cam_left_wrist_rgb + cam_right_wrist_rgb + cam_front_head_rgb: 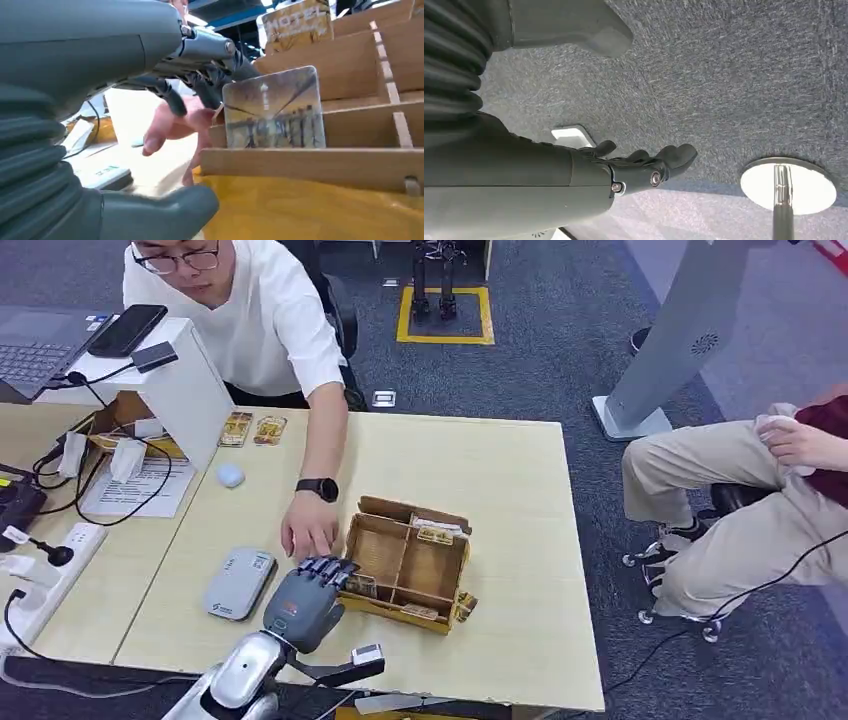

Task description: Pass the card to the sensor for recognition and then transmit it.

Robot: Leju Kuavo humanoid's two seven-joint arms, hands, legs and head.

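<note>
1. Right now, head view: left hand [307, 598] sits at the near-left corner of the wooden box [408, 562], fingers reaching over the box's rim. A person's hand [308, 530] rests on the table [520, 480] just left of the box, almost touching the robot's fingers. Grey card reader [239, 582] lies further left of the box. Risk: the two hands collide, or the light box gets shoved or tipped.
2. Left wrist view: card [272, 108] stands upright in the box's front compartment, behind the front wall. Dark fingers [210, 80] are at the card's top corner, thumb [165, 210] well apart on the outer side of the box, so the hand looks wide; can't tell if any finger actually touches the card. Another card [296, 25] stands in a compartment further back. Risk: a fingertip grip on one corner slips, the card drops back in or falls flat; person's fingers sit beside the box and could get pinched.
3. Right wrist view: right hand [644, 165] hangs over grey carpet [734, 70], nowhere near the box, fingers open, holding nothing. No risk seen.
</note>
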